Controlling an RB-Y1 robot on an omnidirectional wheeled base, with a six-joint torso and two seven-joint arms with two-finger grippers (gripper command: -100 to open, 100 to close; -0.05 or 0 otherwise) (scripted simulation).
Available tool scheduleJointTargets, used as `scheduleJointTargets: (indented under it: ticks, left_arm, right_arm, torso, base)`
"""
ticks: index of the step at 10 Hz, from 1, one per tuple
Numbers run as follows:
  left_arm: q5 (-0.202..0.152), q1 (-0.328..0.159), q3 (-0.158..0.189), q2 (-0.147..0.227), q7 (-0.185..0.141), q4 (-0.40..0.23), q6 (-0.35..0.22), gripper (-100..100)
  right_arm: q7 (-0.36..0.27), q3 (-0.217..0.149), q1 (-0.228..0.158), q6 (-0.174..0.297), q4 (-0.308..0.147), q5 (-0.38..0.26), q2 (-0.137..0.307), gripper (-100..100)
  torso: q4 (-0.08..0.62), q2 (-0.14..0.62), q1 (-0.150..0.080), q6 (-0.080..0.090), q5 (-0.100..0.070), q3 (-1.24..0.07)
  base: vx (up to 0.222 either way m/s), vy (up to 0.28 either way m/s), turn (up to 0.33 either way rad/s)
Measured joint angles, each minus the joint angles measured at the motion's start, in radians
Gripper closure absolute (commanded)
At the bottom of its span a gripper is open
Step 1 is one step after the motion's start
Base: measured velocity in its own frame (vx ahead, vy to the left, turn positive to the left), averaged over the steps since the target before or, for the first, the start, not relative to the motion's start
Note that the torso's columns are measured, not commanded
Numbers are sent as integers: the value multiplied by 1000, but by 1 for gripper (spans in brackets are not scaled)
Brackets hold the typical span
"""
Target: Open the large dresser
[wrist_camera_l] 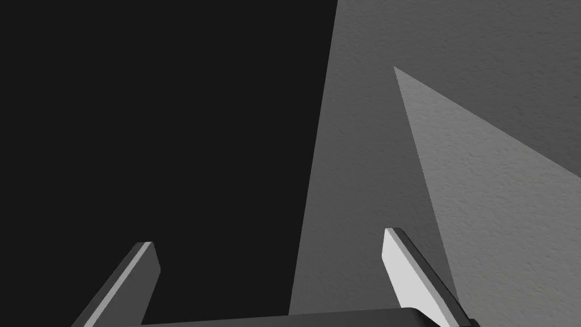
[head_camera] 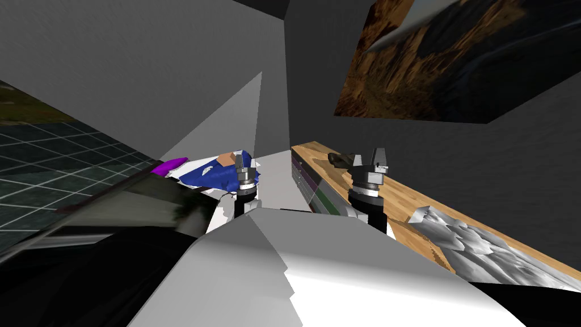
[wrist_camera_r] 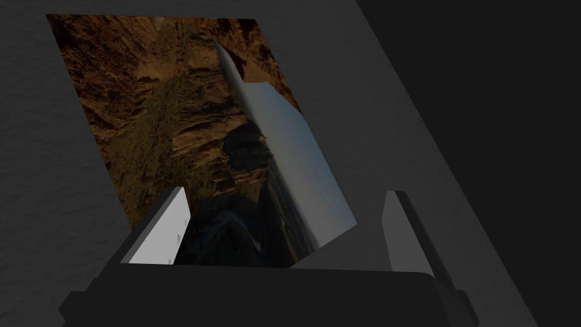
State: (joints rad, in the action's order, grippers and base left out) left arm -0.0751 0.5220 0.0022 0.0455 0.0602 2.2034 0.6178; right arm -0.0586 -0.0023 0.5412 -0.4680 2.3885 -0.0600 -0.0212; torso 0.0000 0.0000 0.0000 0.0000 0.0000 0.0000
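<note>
The dresser (head_camera: 405,207) has a long wooden top and runs along the dark wall on my right. Its front (head_camera: 304,175) shows stacked drawer bands in grey, purple and green. My right gripper (head_camera: 379,154) hangs above the wooden top near its far end, apart from the front. In the right wrist view its fingers (wrist_camera_r: 164,227) stand wide open around nothing. My left gripper (head_camera: 243,158) is raised left of the dresser, before a blue object (head_camera: 213,173). It is open and empty (wrist_camera_l: 272,267).
A small dark object (head_camera: 339,160) lies on the dresser top beside my right gripper, and a crumpled grey object (head_camera: 471,244) lies on its near part. A purple object (head_camera: 170,166) sits by the blue one. Between my arms a pale strip of floor (head_camera: 278,176) leads to the corner.
</note>
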Motion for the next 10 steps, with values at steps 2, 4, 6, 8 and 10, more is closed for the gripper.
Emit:
scheduleJointTargets:
  ticks: [2, 4, 6, 8, 10]
  left_arm:
    - [0, 0, 0, 0, 0, 0, 0, 0]
    - [0, 0, 0, 0, 0, 0, 0, 0]
    - [0, 0, 0, 0, 0, 0, 0, 0]
    - [0, 0, 0, 0, 0, 0, 0, 0]
    - [0, 0, 0, 0, 0, 0, 0, 0]
  right_arm:
    - [0, 0, 0, 0, 0, 0, 0, 0]
    - [0, 0, 0, 0, 0, 0, 0, 0]
    - [0, 0, 0, 0, 0, 0, 0, 0]
    - [0, 0, 0, 0, 0, 0, 0, 0]
    - [0, 0, 0, 0, 0, 0, 0, -100]
  torso:
    - [105, 104, 0, 0, 0, -209]
    - [249, 248, 0, 0, 0, -497]
    - [396, 396, 0, 0, 0, -792]
    - [544, 544, 0, 0, 0, -1087]
    - [691, 691, 0, 0, 0, -1382]
  base:
    - [0, 0, 0]
    - [0, 0, 0]
    - [0, 0, 0]
    - [0, 0, 0]
    - [2, 5, 35]
